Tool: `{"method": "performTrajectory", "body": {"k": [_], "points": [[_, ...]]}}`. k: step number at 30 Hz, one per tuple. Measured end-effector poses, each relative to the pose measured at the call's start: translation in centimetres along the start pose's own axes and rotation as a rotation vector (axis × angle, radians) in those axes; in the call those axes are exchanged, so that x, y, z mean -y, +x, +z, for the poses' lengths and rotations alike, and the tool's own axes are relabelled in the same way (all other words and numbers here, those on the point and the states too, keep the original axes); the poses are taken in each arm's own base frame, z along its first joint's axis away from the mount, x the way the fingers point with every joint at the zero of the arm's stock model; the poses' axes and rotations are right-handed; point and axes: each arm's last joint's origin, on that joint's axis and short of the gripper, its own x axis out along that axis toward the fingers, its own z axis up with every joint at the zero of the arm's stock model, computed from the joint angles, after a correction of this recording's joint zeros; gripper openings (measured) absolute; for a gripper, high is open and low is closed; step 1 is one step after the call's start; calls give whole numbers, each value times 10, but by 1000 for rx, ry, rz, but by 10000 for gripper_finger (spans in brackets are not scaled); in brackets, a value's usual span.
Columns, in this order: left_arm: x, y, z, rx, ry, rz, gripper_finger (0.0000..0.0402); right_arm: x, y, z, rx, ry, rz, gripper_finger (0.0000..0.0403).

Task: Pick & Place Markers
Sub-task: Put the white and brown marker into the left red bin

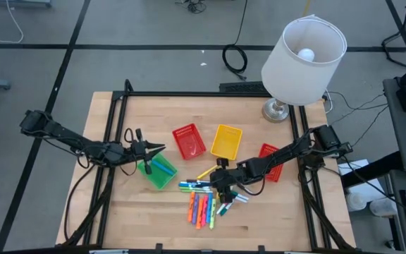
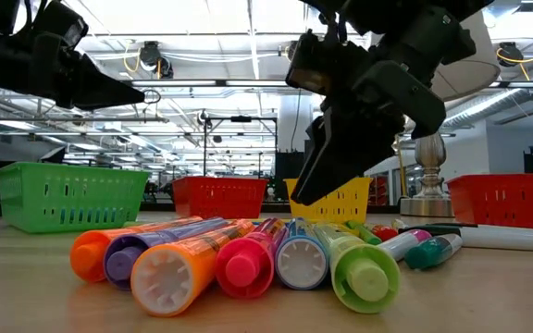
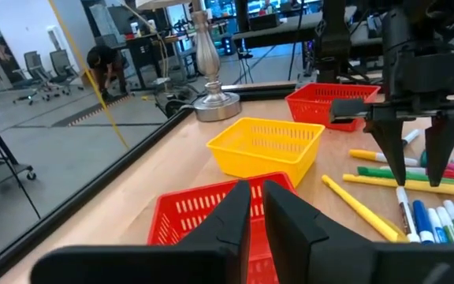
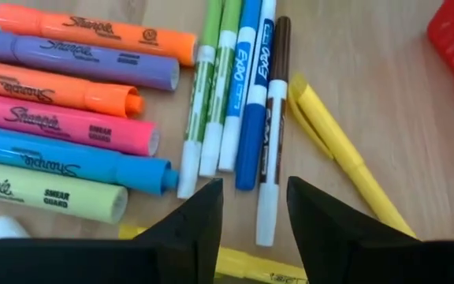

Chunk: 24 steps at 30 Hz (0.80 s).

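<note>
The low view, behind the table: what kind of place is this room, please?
Probably a large workshop or robotics lab, not a home. Long ceiling light strips run over an open hall, office chairs stand on a bare floor with a person bending beside a workbench, and cables lie on the floor by the table.

- The markers are coloured orange, purple, pink, blue, yellow and green.
- Green, red and yellow baskets are seen.
- The lampshade is white.
</note>
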Motion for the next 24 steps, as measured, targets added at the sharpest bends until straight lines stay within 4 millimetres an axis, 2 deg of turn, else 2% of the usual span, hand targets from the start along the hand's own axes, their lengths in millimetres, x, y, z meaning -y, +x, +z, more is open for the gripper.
{"method": "performTrajectory", "body": {"k": [5,13,24], "points": [[0,0,0,-1,0,0,47,0,2,1,12,0,2,130],[0,0,-1,-7,5,-3,47,0,23,-14,-53,-4,-15,130],[0,0,-1,-7,6,-3,47,2,26,-16,-68,-14,-21,127]]}}
